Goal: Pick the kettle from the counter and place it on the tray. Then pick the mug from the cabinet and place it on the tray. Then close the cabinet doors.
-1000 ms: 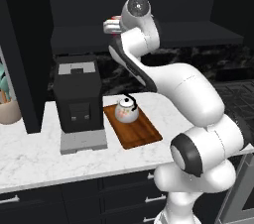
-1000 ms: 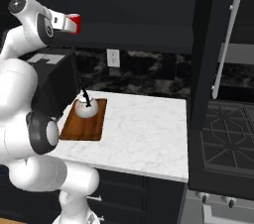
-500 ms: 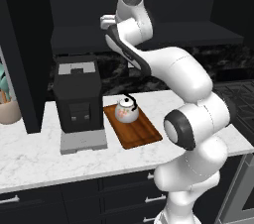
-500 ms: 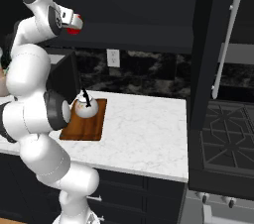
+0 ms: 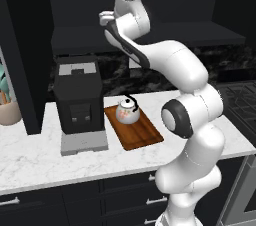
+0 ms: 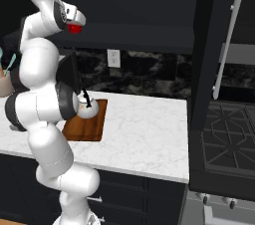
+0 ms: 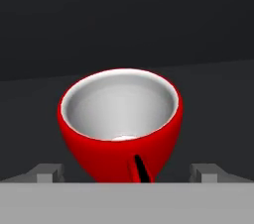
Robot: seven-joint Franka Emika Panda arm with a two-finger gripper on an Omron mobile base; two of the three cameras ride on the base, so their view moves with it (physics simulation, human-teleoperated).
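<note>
The red mug (image 7: 119, 124), white inside, stands upright on the dark cabinet shelf (image 7: 213, 84) and sits between the two fingertips (image 7: 49, 172) of my gripper (image 7: 127, 173), which is open around it. From the right base view the mug (image 6: 74, 29) shows just under the raised hand. The white kettle (image 5: 127, 111) with its black handle rests on the reddish-brown tray (image 5: 145, 137) on the marble counter (image 5: 50, 160); in the right base view the kettle (image 6: 88, 109) and tray (image 6: 89, 127) lie behind my arm. One cabinet door (image 6: 214, 69) hangs open at the right.
A black coffee machine (image 5: 79, 102) stands left of the tray. A beige utensil pot (image 5: 7, 111) sits at the far left. The other open door (image 5: 25, 50) hangs left of the machine. A stove (image 6: 224, 134) lies right of the counter.
The hand has pushed a little further left into the cabinet toward the mug, and the upper arm has swung round. The kettle and tray have not moved.
</note>
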